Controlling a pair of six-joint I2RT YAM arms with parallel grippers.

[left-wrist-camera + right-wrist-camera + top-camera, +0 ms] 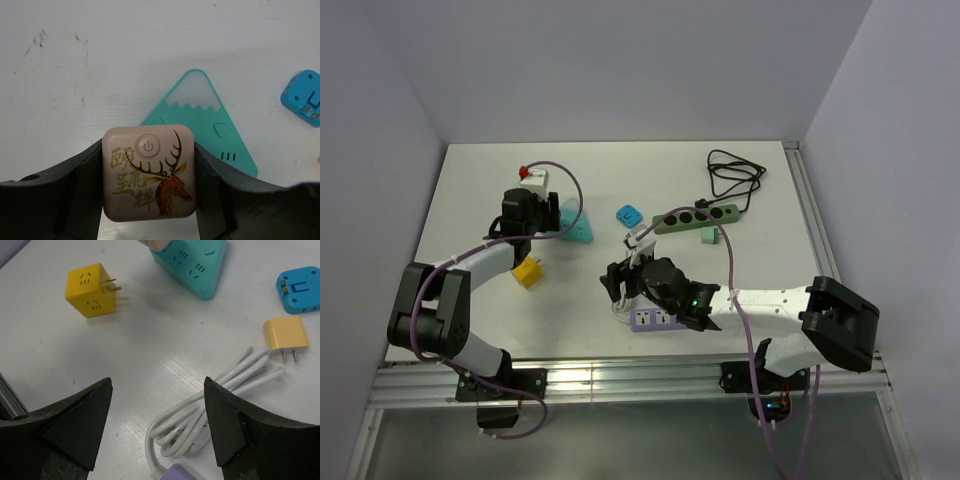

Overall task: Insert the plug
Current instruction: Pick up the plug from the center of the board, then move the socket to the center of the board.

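A pink square plug [149, 172] with a deer picture and a power button sits between the fingers [220, 187] of my left gripper [149, 181], which is shut on it. It hangs just over the near corner of a teal triangular power strip [200, 117] at the back left [576, 222]. My right gripper [157, 387] is open above a coiled white cable [200, 420] that runs into a purple power strip [655, 319]. Nothing is between its fingers.
A yellow cube socket [91, 290] lies left of centre [527, 272]. A blue adapter [300, 290] and a small orange two-pin plug [286, 335] lie near the cable. A green power strip [697, 217] with a black cord [733, 175] is at the back right.
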